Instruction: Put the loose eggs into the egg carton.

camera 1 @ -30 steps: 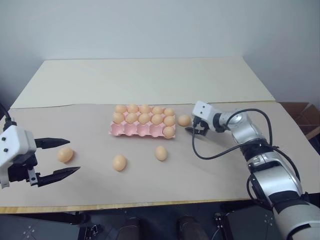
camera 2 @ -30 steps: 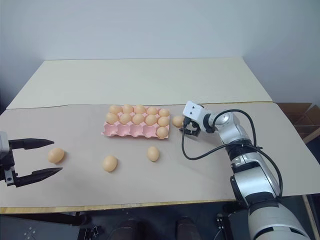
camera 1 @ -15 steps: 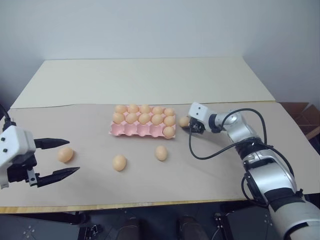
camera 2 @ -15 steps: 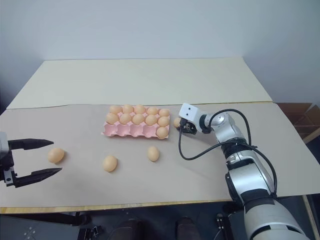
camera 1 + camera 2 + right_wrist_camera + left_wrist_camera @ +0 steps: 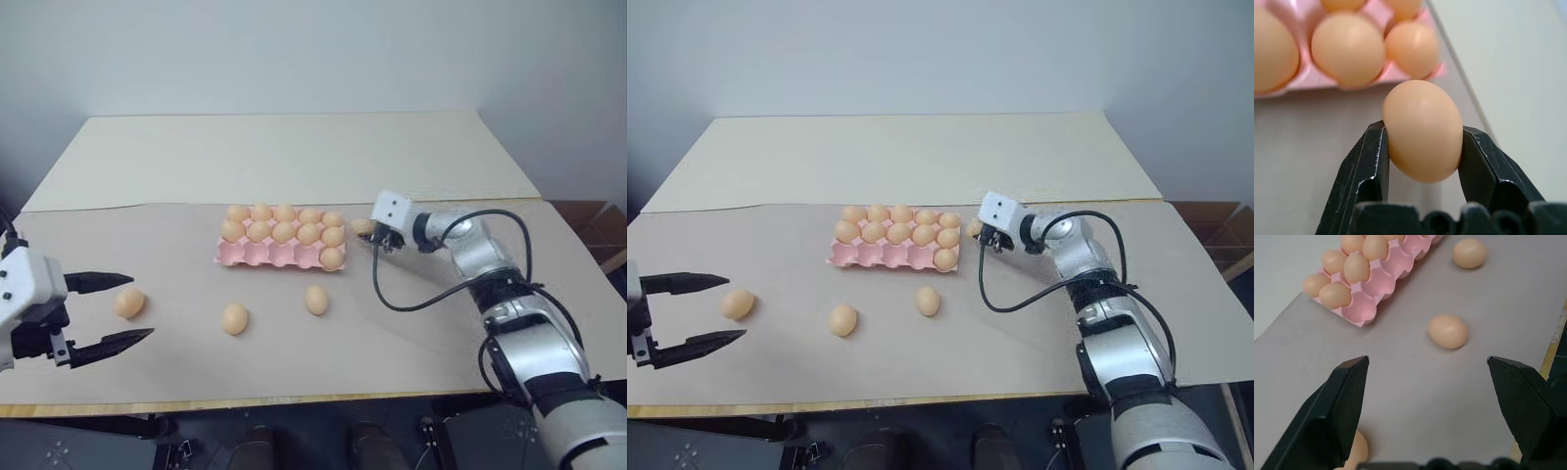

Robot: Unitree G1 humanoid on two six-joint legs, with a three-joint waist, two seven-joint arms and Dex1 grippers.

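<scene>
The pink egg carton (image 5: pixel 263 256) lies mid-table; its two far rows are full, and its near row holds one egg at the right end. Just off the carton's right end, my right gripper (image 5: pixel 366 228) is shut on a tan egg (image 5: pixel 1421 129) and holds it a little above the table. Three loose eggs rest on the paper: one at the left (image 5: pixel 127 302), one in the middle (image 5: pixel 234 318) and one nearer the carton (image 5: pixel 315 300). My left gripper (image 5: pixel 142 305) hovers open at the far left, beside the leftmost egg, with nothing between its fingers.
A beige paper sheet (image 5: pixel 411 333) covers the near half of the table, with a cream surface (image 5: pixel 294 157) behind it. A black cable (image 5: pixel 392 299) loops down from my right wrist over the paper. The table's front edge (image 5: pixel 294 399) runs close below the loose eggs.
My right gripper closed on the egg beside the carton's right end and lifted it a little off the table. The left gripper stayed still and open.
</scene>
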